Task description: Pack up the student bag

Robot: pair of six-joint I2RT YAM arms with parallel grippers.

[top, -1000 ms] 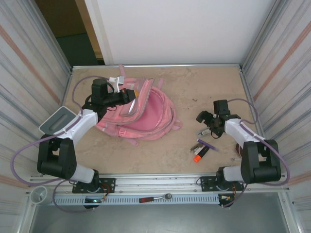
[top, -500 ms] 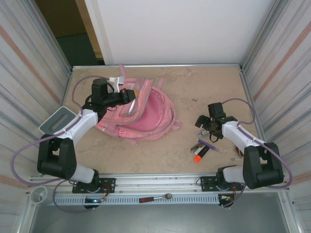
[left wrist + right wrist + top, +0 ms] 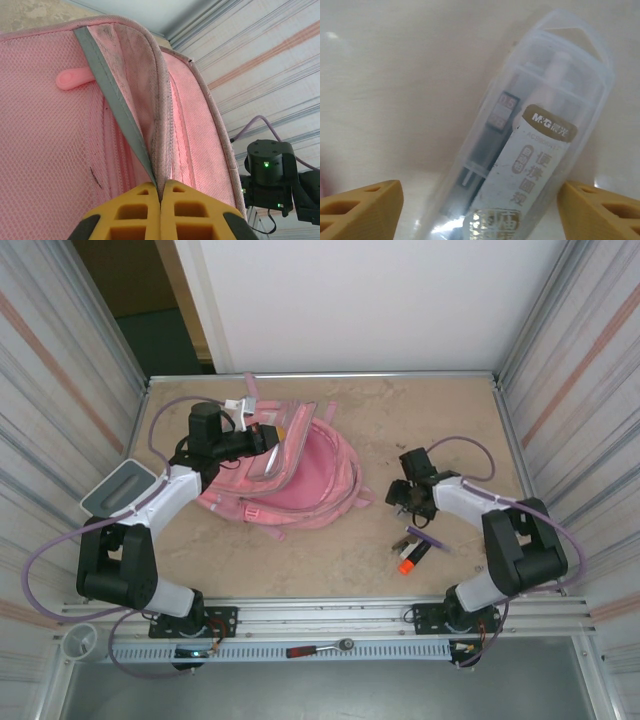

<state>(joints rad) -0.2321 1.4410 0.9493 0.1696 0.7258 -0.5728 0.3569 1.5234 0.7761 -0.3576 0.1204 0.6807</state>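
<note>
The student bag, a large pink fabric backpack with pink straps, is lying on the pale, mottled bench, left of the middle and towards the far side. I am reaching my left arm over it from the near left, and my left pincer is sitting over the bag's upper middle, at the edge of its open flap.

In my left wrist view the two yellow pads of that left pincer are pressing together on the bag's raised fabric edge, where a grey strip is running along the rim of a pink mesh panel. So I am clamping the bag by that edge. A small pink tab is lying on the mesh beside the strip. Beyond the bag's far rim, a black arm joint with a green light is showing.

My right pincer is hanging low over the bench to the right of the bag, apart from it. In my right wrist view its yellow fingers are standing well apart, and a clear plastic case with a white printed label is lying tilted on the bench between them. A gap is showing on both sides, so my right pincer is gripping nothing.

Just nearer than that pincer, an orange-capped black marker and a purple pen are lying close together. A small grey-white box is resting at the left edge of the bench, beside my left arm.
</note>
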